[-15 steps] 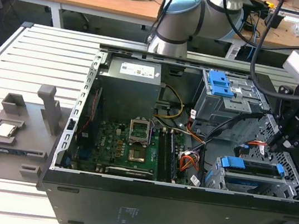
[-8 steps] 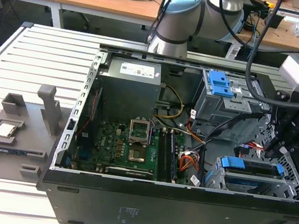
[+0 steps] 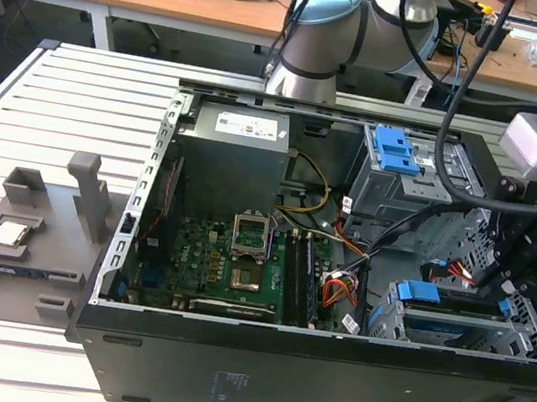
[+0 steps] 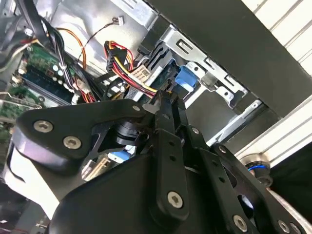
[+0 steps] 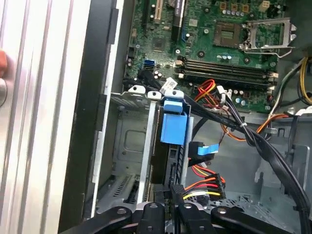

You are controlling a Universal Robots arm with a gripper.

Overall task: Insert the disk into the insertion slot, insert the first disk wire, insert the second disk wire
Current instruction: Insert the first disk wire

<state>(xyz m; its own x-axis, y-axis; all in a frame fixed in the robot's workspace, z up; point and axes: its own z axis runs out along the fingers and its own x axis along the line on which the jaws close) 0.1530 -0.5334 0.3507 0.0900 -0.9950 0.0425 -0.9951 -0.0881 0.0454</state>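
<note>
Although only one arm worked here, the question of reach was settled by how things lay about the insertion slot (image 3: 388,322), a low grey perforated sheet-metal drive cage in one corner of the open black tower computer case (image 3: 222,376). Inside that slot sat the disk (image 3: 452,328), a flat silver hard drive framed by a bright blue plastic carrier. Its long axis ran along the slot's length, so the first step looked done.

The first disk wire (image 5: 204,185) is a thin bundle of red, yellow and black wires ending in a small dark plug. From the green motherboard side it ran in toward the slot, and the plug lay just beside the end of the disk that faced the arm.

The black gripper (image 4: 165,97) hung over that same end of the slot. Its two slim fingers (image 4: 169,127) were drawn close together and pointed down along the wire's line. In both wrist views they seemed to pinch the plug between their tips, though the contact itself was partly hidden. The plug lay between the tips, with the disk's end just past it. I could not tell whether the plug had reached its socket.
</note>
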